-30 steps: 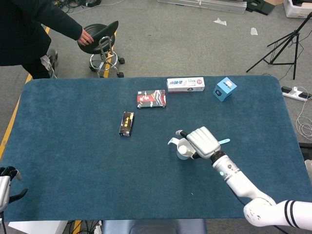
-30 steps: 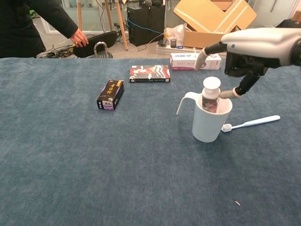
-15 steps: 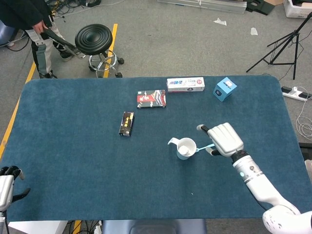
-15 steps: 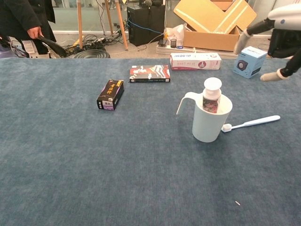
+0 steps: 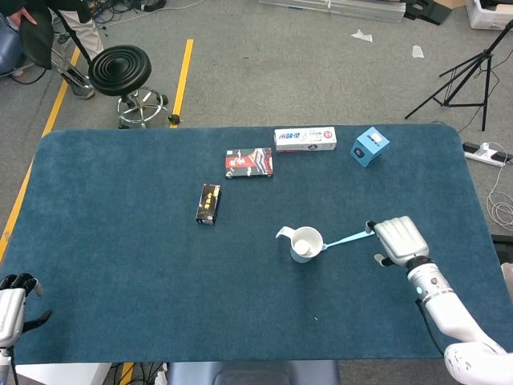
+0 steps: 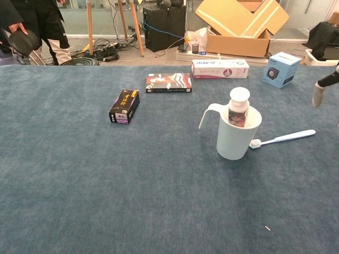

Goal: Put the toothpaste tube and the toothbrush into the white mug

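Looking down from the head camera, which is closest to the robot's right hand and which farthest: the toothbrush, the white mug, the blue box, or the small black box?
From the right hand:
1. Toothbrush, just to its left, its handle end almost at the fingers.
2. White mug, further left, at the brush's head.
3. Blue box, up by the table's far edge; not much farther than the mug.
4. Small black box, far to the left, clearly farthest.

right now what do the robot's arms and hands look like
The right hand has a pale grey shell with dark finger joints, on a glossy white arm with a small teal light at the wrist. The left hand shows only at the corner: light palm, black fingers.
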### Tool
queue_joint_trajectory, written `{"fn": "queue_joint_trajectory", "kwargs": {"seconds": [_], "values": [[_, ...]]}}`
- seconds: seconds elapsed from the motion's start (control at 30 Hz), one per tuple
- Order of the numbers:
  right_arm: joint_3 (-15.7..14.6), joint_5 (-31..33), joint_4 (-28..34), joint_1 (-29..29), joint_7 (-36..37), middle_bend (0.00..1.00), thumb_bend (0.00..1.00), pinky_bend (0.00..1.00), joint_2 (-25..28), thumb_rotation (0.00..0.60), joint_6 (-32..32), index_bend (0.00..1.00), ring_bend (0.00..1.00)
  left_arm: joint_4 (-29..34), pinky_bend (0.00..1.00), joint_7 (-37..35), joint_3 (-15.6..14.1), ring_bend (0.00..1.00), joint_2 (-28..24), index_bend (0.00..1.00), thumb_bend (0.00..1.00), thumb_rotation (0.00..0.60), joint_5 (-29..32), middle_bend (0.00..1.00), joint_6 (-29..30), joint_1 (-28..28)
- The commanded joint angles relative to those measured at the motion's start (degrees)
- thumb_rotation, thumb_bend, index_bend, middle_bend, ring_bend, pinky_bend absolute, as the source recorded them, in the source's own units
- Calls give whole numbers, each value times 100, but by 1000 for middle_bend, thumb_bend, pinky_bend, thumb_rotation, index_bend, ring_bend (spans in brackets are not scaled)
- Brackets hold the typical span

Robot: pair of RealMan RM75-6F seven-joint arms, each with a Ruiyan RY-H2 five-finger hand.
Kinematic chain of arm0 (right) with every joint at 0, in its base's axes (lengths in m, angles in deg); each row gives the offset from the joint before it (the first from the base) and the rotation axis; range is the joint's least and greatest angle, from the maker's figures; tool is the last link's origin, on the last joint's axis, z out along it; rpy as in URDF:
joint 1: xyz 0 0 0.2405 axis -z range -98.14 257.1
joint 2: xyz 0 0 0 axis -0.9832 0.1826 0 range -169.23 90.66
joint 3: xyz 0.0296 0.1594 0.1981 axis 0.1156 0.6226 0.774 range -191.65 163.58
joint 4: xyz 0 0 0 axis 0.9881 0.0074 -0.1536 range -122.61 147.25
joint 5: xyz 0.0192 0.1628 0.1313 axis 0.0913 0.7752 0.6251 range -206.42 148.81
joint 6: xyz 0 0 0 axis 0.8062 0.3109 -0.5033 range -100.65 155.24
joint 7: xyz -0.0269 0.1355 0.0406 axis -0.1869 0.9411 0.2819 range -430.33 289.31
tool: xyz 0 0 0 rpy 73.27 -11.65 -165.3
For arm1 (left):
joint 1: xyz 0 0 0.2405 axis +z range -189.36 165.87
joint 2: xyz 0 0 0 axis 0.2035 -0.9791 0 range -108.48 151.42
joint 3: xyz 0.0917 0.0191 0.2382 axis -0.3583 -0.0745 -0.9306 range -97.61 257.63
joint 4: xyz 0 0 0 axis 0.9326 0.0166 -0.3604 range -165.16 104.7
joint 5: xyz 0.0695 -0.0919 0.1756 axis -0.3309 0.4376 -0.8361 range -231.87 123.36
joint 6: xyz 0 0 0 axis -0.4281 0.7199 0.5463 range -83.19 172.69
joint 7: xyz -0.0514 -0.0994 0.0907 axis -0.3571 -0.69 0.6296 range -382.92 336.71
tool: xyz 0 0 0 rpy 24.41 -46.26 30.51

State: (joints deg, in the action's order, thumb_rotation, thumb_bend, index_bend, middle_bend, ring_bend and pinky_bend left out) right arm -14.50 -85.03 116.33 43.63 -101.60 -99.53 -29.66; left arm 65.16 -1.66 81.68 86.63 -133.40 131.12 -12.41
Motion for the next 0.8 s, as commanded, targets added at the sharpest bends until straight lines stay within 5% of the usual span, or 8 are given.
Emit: {"fn": "queue_joint_trajectory", "kwargs": {"seconds": [0.03,0.8], "values": [[-65,99,-262,37,26,1000,144,1000,-205,600,129,397,1000,0,417,-4,-2,306,-2,526,0,600,2,377,5,4],[163,340,-1876,-233,-28,1000,174,1000,-1642,600,542,443,1000,-31,417,-158,-6,305,-67,528,0,600,61,377,77,89]]}}
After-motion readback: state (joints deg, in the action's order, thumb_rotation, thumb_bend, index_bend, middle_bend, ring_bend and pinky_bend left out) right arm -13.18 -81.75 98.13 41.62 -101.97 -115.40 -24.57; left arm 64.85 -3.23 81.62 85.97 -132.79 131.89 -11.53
